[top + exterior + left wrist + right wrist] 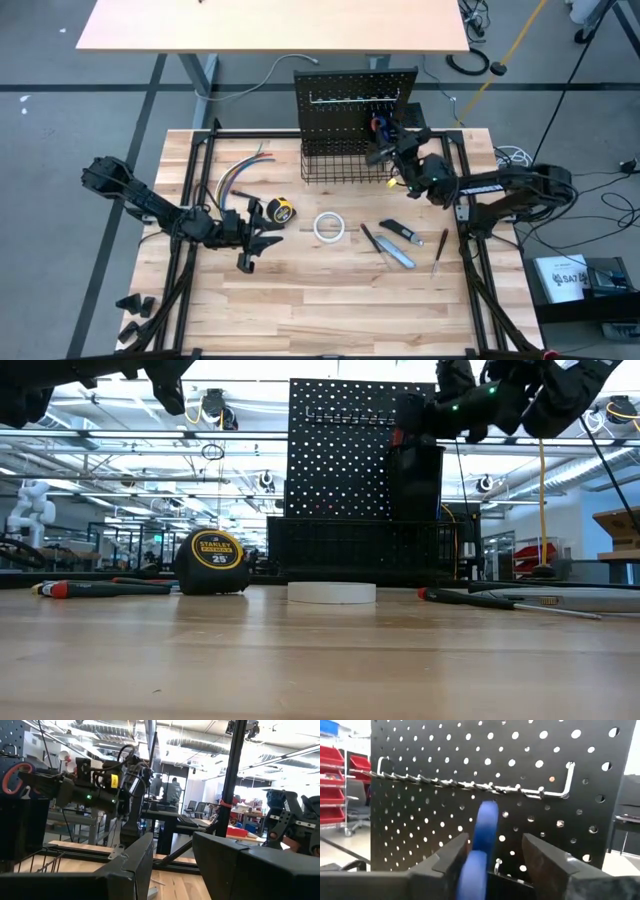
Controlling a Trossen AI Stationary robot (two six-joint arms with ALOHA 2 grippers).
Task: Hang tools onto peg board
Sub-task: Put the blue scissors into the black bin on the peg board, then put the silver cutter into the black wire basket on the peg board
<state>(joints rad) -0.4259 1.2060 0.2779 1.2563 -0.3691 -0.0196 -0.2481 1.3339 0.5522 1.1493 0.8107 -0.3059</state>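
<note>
blue tool handle [482,840] upright between parted fingers of right gripper [495,857], just below peg board [445,750] hook rail [470,784] — likely released into cup; left gripper [250,240] idle, apart, well off the peg board.

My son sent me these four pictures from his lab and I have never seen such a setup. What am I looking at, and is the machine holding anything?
It is a robot with two dark arms at a wooden table, each ending in a two-finger gripper. One picture looks straight down, one looks level across the tabletop, and two come from cameras on the wrists.

At the back stands a black peg board with a hook rail. On the table lie a yellow tape measure, a white roll of tape, a screwdriver and coloured wires.

The right gripper is up at the board with a blue handle between its open fingers. The left gripper waits over the table, holding nothing.
</note>
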